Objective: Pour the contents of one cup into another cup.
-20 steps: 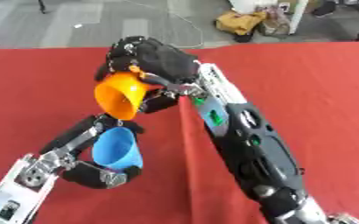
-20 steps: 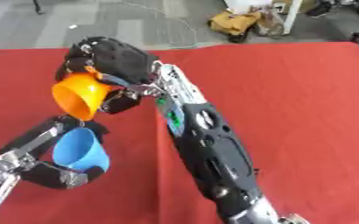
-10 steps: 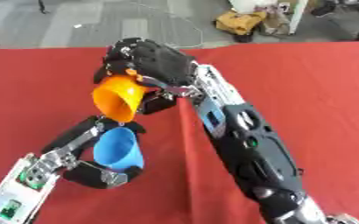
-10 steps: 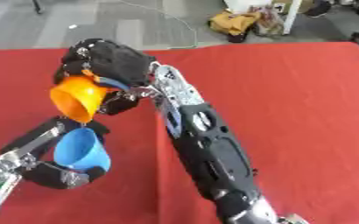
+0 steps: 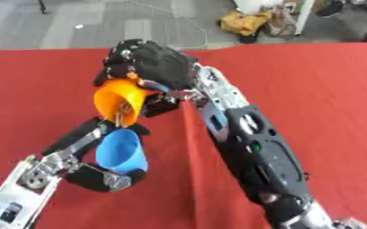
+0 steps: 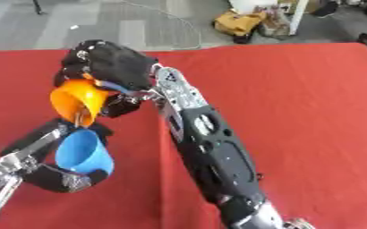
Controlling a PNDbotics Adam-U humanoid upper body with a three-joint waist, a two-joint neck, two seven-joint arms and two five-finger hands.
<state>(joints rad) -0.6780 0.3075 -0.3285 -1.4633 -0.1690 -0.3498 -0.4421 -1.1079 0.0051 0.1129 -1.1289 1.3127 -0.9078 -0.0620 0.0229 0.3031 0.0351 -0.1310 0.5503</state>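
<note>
Tipping the orange cup (image 5: 117, 101) in our right hand (image 5: 151, 62), clamped round it, we hold its mouth just above the blue cup (image 5: 121, 151), gripped by our left hand (image 5: 108, 179) over the red worktop (image 5: 327, 98).

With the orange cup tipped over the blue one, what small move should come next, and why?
Probably hold the tilt or tip slightly further: the right hand has the orange cup tipped on its side just above the blue cup, which the left hand holds beneath it.

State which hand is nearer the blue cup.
Left. The left hand is curled round the blue cup from below. The right hand is above it, gripping the orange cup, which is tipped over the blue one.
</note>
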